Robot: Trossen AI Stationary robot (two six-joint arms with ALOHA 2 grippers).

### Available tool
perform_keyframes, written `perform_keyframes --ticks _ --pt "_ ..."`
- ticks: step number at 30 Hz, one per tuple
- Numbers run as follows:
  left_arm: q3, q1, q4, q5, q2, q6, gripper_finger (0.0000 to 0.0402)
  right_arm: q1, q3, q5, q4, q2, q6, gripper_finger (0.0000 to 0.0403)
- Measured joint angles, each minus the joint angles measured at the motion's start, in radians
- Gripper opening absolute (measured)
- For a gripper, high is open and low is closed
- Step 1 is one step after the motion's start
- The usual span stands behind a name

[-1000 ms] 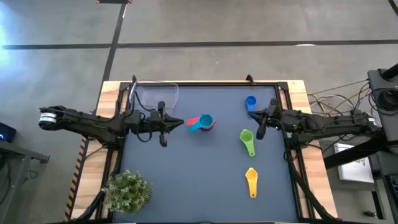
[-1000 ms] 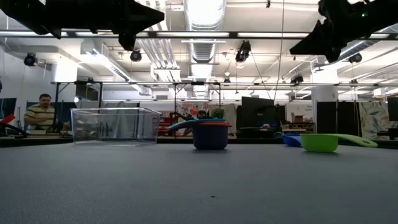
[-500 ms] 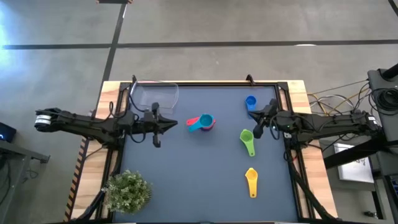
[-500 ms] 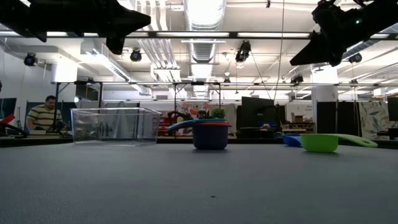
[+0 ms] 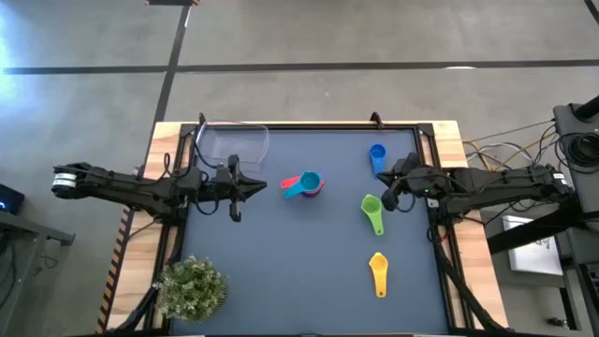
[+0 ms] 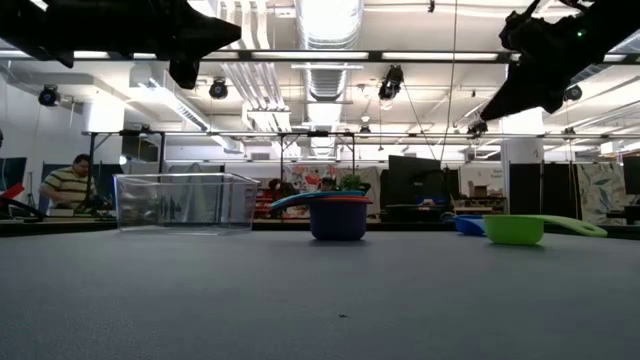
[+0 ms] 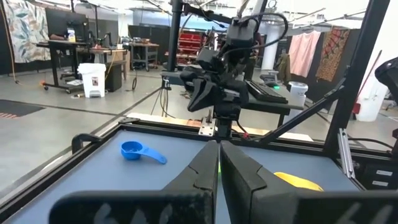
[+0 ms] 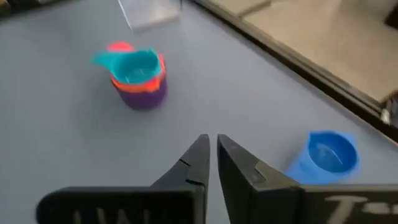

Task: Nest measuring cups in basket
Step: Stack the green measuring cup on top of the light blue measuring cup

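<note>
Nearest the table's front edge lies the yellow plastic scoop point(image 5: 378, 272), then the green scoop point(image 5: 372, 212) just beside the right gripper point(image 5: 391, 199), whose fingers stand barely parted, holding nothing. Mid-table sits the nested stack of teal, orange and purple cups point(image 5: 308, 183); the left gripper point(image 5: 233, 212) hangs closed and empty. Farther back rest the blue scoop point(image 5: 377, 155) and the clear plastic basket point(image 5: 234, 143). These cups look light, rigid and slick; pinching the flat handle seems safest.

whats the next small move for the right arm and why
Probably lower the right end effector onto the green cup just beside it and open wider. It hangs above the table holding nothing, and the green cup lies loose, apart from the nested stack.
</note>
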Motion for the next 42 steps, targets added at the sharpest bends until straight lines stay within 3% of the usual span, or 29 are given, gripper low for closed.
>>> perform_keyframes --ticks 7,12,16,28,42 --pt "0.000 0.000 -0.004 0.000 0.002 -0.022 0.0000 0.000 0.041 0.035 -0.081 0.106 0.001 0.0095" --pt "0.000 -0.001 -0.028 0.000 0.003 -0.039 0.0000 0.000 0.039 -0.065 -0.114 0.182 0.038 0.0151" --pt "-0.003 -0.001 -0.031 0.001 0.007 -0.041 0.0000 0.000 0.039 -0.082 -0.150 0.240 0.059 0.0175" --pt "-0.004 0.000 -0.031 0.001 0.008 -0.049 0.0000 0.000 0.025 -0.097 -0.154 0.350 0.106 0.0183" --pt "-0.005 -0.001 -0.032 0.001 0.010 -0.054 0.0000 0.000 0.006 -0.142 -0.143 0.361 0.116 0.0183"
